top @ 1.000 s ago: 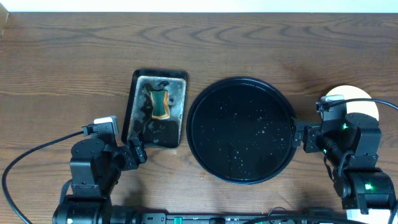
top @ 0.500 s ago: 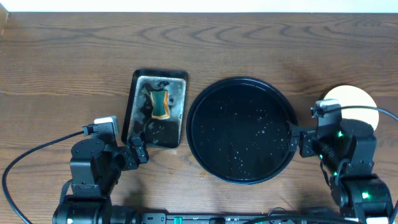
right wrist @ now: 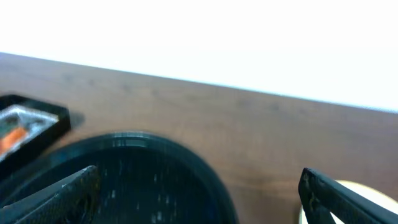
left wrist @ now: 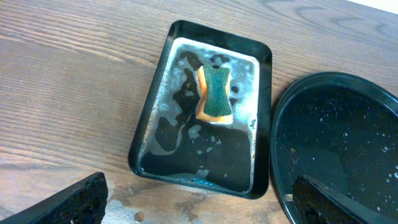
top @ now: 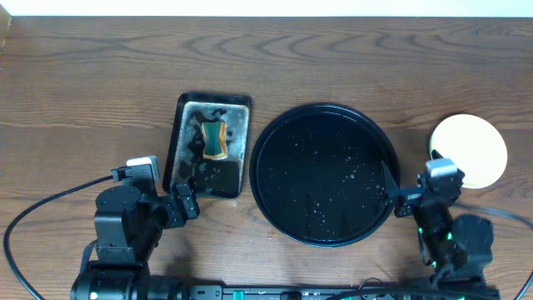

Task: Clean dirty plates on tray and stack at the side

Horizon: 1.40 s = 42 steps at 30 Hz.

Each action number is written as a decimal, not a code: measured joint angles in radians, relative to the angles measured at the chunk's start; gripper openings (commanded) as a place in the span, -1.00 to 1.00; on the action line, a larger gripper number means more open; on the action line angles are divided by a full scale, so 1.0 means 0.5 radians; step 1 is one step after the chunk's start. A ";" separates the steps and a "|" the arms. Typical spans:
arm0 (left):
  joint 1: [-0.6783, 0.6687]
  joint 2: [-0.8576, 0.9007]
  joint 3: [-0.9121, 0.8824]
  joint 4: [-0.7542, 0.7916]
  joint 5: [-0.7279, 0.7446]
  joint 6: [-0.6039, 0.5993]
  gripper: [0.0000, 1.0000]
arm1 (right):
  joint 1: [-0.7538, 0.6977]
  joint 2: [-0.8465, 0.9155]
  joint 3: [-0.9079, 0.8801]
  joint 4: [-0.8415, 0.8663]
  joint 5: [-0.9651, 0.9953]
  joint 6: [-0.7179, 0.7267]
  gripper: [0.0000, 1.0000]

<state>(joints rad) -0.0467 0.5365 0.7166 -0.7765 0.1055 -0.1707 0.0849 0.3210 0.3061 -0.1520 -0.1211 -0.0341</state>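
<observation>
Glistening round black tray (top: 323,173), pale plate (top: 468,150) beside, left end effector (left wrist: 196,186) agape, right end effector (right wrist: 199,174) agape

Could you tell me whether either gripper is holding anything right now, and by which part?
Nothing is held. The left gripper hangs open by the sponge pan, and the right gripper is open at the edge of the tray.

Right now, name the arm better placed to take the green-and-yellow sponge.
Left. Its pincer hovers at the rectangular black pan holding the sponge; the right pincer sits beyond the large round black tray.
</observation>
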 measured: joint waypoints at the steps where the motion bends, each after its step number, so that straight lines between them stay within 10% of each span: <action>1: 0.000 0.000 0.000 -0.001 0.000 0.000 0.91 | 0.003 -0.076 -0.064 0.059 -0.005 0.000 0.98; 13: 0.000 0.000 -0.001 -0.001 0.000 0.000 0.92 | 0.003 -0.591 -0.555 0.559 -0.003 0.000 0.99; 42: 0.000 0.000 -0.001 -0.008 0.000 0.000 0.93 | 0.003 -0.617 -0.599 0.178 0.042 0.000 0.98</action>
<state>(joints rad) -0.0467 0.5365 0.7162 -0.7807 0.1055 -0.1707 0.0864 0.0124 0.0067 -0.0631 -0.1001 -0.0341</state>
